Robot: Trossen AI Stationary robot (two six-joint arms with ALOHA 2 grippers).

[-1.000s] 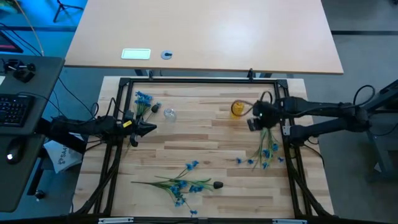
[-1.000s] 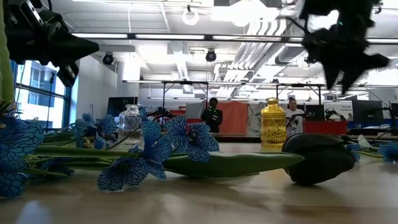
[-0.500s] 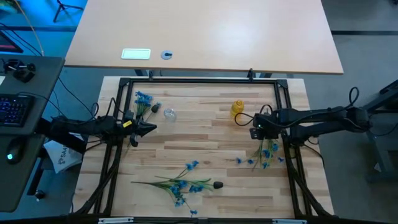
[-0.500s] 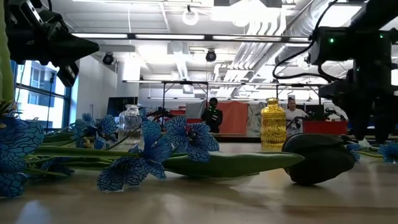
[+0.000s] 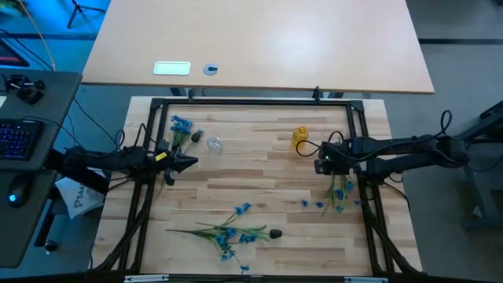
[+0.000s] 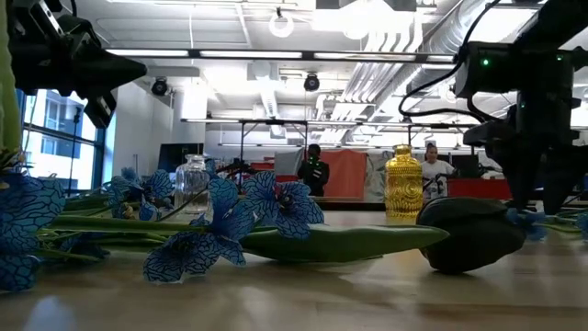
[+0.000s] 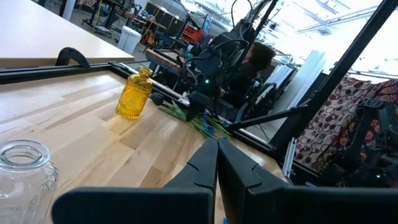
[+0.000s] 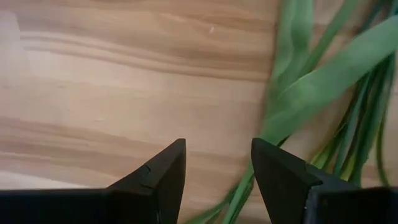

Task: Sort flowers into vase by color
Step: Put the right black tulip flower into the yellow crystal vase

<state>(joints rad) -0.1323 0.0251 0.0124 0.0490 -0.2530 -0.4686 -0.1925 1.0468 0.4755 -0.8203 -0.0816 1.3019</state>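
The flowers are thin, green-stemmed artificial sprigs, and they look light, limp and springy. A stem will probably bend and trail under its own blossoms, so the firmest hold is likely low on the bundled green stems, away from the soft petals.

In the high view, one cluster of small bright blue blossoms on long green stems point(image 5: 338, 194) lies at the right of the pale wooden slatted table point(image 5: 259, 177). Another blue spray point(image 5: 228, 234) lies at the lower centre, with a single dark, near-black bud point(image 5: 275, 233) at its right end. A third blue sprig point(image 5: 181, 126) rests at the upper left, beside a small clear glass jar point(image 5: 214, 144). A squat amber-yellow glass vase point(image 5: 300, 137) stands at the upper centre right.

The right gripper point(image 5: 325, 162) hangs low over the upper end of the right-hand cluster. In its wrist view the two dark fingers point(image 8: 163, 169) stand apart with bare wood between them. One green stem point(image 8: 311, 93) runs just beside the nearer finger, and nothing is clamped. To catch the stems, I judge it needs a small shift toward the green bundle.

The left gripper point(image 5: 182, 163) waits at the table's left edge, its fingers pressed together and holding nothing.
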